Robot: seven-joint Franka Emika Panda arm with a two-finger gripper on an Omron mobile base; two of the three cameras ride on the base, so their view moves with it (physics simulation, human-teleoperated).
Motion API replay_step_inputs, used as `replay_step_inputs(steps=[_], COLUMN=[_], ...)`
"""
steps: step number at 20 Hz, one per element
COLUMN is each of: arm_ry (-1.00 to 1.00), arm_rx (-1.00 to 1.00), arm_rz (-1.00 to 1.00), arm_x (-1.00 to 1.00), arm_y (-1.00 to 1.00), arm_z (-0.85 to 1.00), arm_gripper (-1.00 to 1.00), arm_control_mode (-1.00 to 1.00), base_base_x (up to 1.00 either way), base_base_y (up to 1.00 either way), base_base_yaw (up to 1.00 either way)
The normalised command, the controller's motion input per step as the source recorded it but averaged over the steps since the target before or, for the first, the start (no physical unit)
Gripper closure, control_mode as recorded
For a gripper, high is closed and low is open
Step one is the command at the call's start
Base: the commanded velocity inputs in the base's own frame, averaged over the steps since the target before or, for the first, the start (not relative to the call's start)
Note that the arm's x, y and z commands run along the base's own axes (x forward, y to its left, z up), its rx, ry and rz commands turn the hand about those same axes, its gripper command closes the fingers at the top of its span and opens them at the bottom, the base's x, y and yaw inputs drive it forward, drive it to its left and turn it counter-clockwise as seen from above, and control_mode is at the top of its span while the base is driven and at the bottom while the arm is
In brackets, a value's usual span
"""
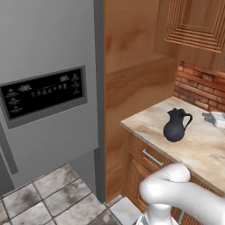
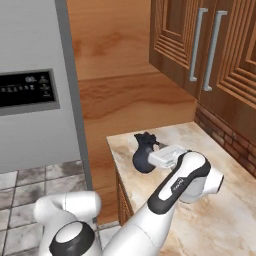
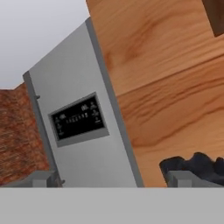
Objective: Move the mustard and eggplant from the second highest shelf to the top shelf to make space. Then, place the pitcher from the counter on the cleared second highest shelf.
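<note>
One pitcher stands on one table. One fridge door carries one dark control panel. One wooden side panel stands between the fridge and the table. Two upper cabinet doors appear in the right base view, with two vertical metal handles, one per door. One drawer front below the table edge carries one metal handle. One red brick wall backs the table. Two fingers appear at the bottom of the hand view.
</note>
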Motion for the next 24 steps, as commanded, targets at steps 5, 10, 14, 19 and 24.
replay_step_inputs(steps=[5, 10, 14, 19, 24], arm_ry=[0.00, 0.00, 0.00, 0.00, 0.00], arm_rx=[-0.01, -0.06, -0.08, -0.08, -0.11], arm_rz=[0.03, 0.05, 0.05, 0.06, 0.07], arm_x=[0.26, 0.22, 0.14, 0.06, 0.03], arm_y=[0.00, 0.00, 0.00, 0.00, 0.00], arm_z=[0.00, 0.00, 0.00, 0.00, -0.08], arm_gripper=[-1.00, -1.00, -1.00, -1.00, -1.00], arm_control_mode=[-1.00, -1.00, -1.00, -1.00, -1.00], base_base_x=[0.00, 0.00, 0.00, 0.00, 0.00], base_base_y=[0.00, 0.00, 0.00, 0.00, 0.00], base_base_yaw=[0.00, 0.00, 0.00, 0.00, 0.00])
